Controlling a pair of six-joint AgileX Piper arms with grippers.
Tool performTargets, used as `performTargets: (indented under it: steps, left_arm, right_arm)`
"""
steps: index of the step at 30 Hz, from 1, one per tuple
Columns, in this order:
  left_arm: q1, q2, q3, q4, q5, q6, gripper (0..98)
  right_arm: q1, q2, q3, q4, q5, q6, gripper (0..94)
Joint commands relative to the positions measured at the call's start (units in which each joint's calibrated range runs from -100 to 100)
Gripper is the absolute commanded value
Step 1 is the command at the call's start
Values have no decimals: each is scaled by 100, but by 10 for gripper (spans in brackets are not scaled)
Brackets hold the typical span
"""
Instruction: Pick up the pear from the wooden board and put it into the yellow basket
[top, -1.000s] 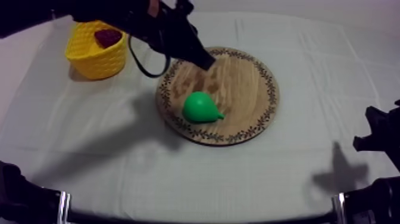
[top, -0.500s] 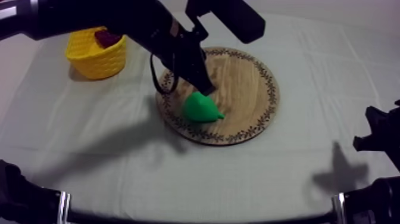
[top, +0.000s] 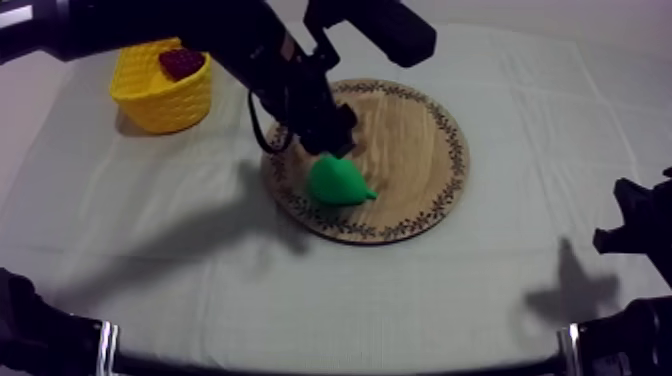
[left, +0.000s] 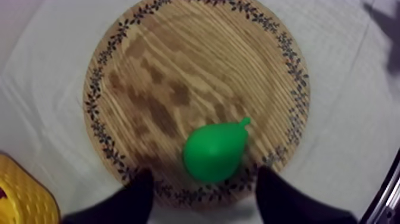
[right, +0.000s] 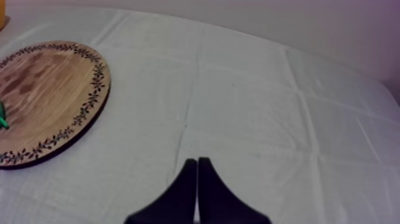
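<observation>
Left gripper (left: 205, 179) spread open, hanging just above the pear (left: 214, 152). Pear lying on near-left part of the wooden board (top: 410, 150). Right gripper (right: 196, 164) pressed closed, low at right, over bare cloth. Far left: yellow basket (top: 160, 100) holding a small red fruit (top: 181, 63).

Pear (top: 338, 181) on board (top: 420, 150), basket (top: 165, 105) seemingly behind-left

Cloth-covered table (top: 150, 260), wooden board (top: 420, 150) at centre, yellow basket (top: 165, 100) far left

Green pear (top: 336, 182), yellow basket (top: 158, 102), tan board (top: 412, 150) with dark leafy rim, grey-white cloth (top: 300, 295)
</observation>
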Motion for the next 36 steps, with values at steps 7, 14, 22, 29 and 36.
performTargets:
  steps: [7, 14, 22, 29, 36]
  left_arm:
    - [-50, 63, 67, 138, 294, -277, 937]
    - [-70, 306, 234, 250, 164, -441, 917]
    - [-60, 811, 349, 361, -188, -734, 891]
    - [-77, 1348, 79, 475, -323, -982, 860]
    - [-129, 1768, -264, 584, -354, -1224, 820]
  right_arm:
    - [0, 1, 5, 1, -9, 0, 5]
    - [0, 1, 5, 1, -9, 0, 5]
    - [0, 1, 5, 1, -9, 0, 5]
    - [0, 1, 5, 1, -9, 0, 5]
    - [0, 1, 5, 1, -9, 0, 5]
